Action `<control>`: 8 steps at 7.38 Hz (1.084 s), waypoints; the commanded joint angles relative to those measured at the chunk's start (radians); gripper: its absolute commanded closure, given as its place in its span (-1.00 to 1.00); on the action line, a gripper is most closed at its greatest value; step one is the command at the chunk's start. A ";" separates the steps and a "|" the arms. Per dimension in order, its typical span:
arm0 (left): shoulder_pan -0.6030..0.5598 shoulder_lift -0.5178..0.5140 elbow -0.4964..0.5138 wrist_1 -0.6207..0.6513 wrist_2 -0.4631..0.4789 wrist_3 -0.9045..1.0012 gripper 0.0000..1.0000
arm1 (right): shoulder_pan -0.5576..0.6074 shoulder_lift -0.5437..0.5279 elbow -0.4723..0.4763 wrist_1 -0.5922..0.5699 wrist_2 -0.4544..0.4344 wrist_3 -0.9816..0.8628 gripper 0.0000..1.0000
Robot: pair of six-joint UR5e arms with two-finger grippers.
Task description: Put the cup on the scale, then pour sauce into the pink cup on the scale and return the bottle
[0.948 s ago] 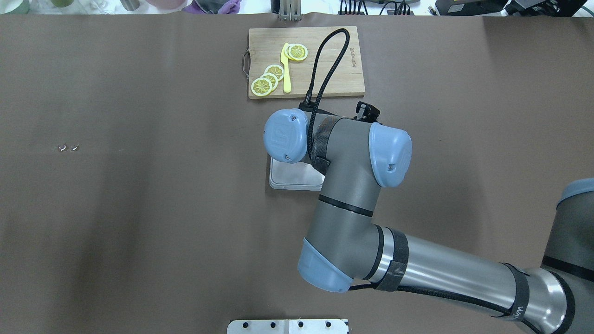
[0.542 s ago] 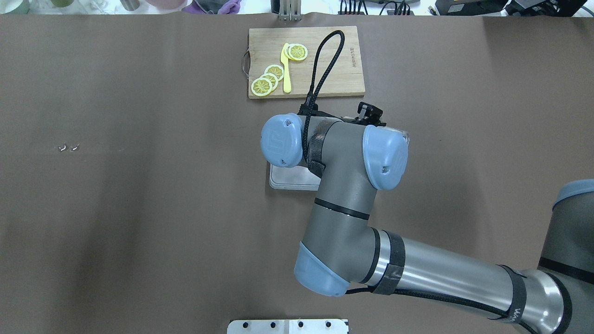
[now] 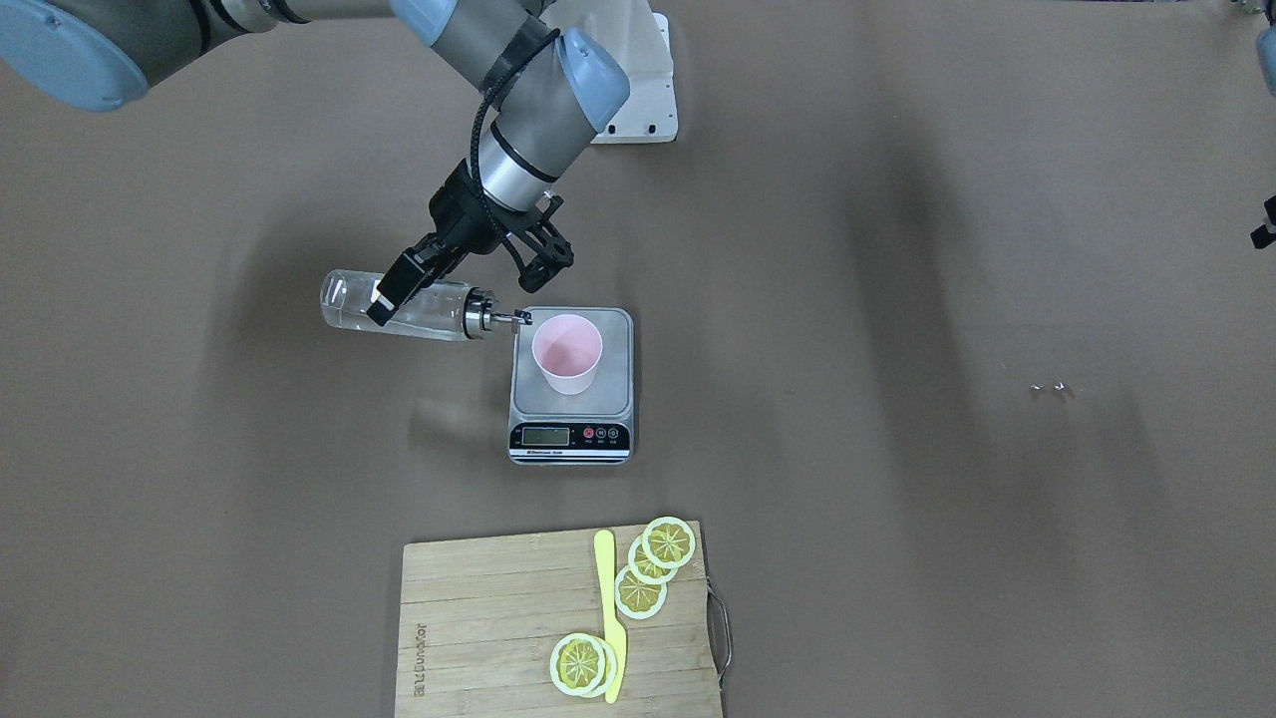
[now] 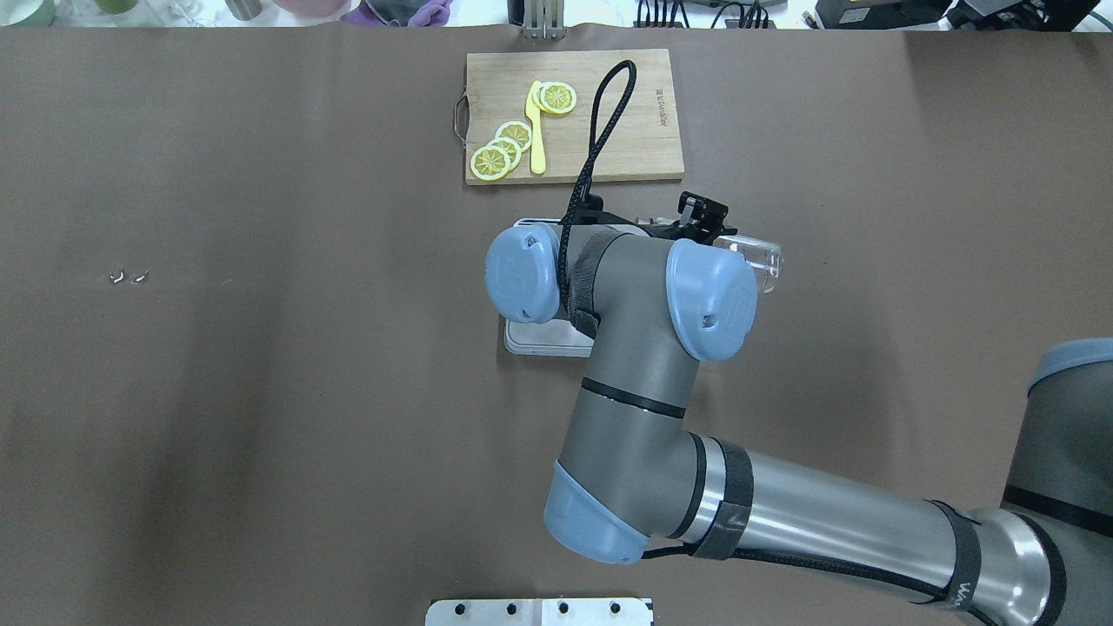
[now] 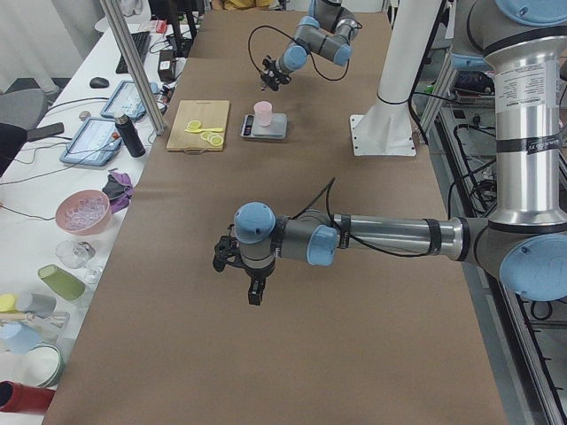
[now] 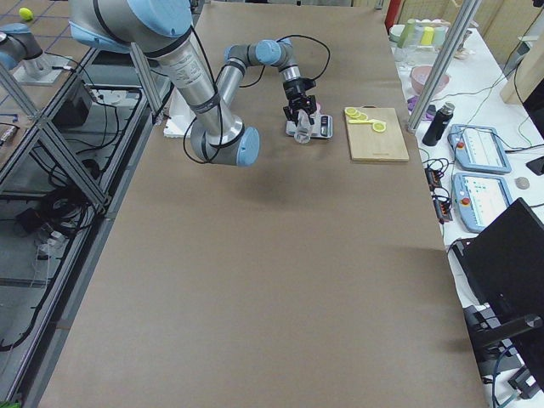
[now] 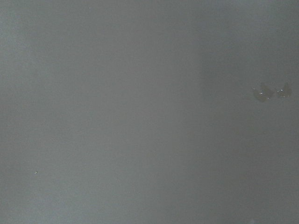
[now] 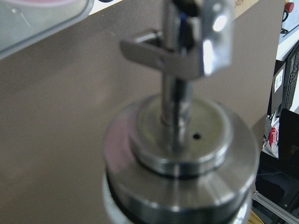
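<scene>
Pale pink cup [image 3: 567,351], upright and open at the top, on the steel platform of the scale [image 3: 618,394], set near the platform's middle. Black display strip of the scale on the side away from the robot.

Right at the cup's rim, on the robot's right-hand side: silver spout [image 3: 503,319] of the clear glass bottle [image 3: 439,311]. Tip level with the rim's edge; touching or not, impossible to tell. Bottle held nearly level in the air above the table [image 3: 897,499], base pointing away from the scale. Liquid inside too clear to tell apart from the glass.

Clamped around the bottle's middle: right pincer [image 3: 391,297], closed on the glass, one black finger lying across the top.

Beyond the scale, away from the robot: wooden cutting board [image 3: 498,618] with lemon slices [image 3: 668,541] and a yellow knife [image 3: 610,618].

Well apart, far along the table: left pincer [image 5: 254,290], hanging over bare table, fingers pointing down. Open or closed, impossible to tell.
</scene>
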 commanded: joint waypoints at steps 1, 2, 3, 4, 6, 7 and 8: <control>0.000 0.000 0.000 0.001 0.000 0.000 -0.96 | -0.014 0.015 -0.005 -0.050 -0.028 0.019 -0.05; 0.000 0.000 0.000 0.000 0.000 0.000 -0.96 | -0.024 0.027 -0.011 -0.076 -0.049 0.027 -0.05; 0.000 -0.002 0.000 0.001 0.000 0.000 -0.96 | -0.033 0.030 -0.017 -0.088 -0.065 0.036 -0.05; 0.000 -0.002 0.000 0.001 0.000 0.000 -0.96 | -0.039 0.029 -0.023 -0.092 -0.066 0.047 -0.05; 0.000 -0.002 0.000 0.001 0.000 0.000 -0.96 | -0.045 0.030 -0.028 -0.104 -0.091 0.051 -0.05; 0.002 -0.003 -0.002 0.001 0.000 0.000 -0.96 | -0.047 0.032 -0.028 -0.105 -0.091 0.054 -0.05; 0.002 -0.003 -0.002 0.001 0.000 0.000 -0.96 | -0.050 0.032 -0.028 -0.105 -0.091 0.056 -0.05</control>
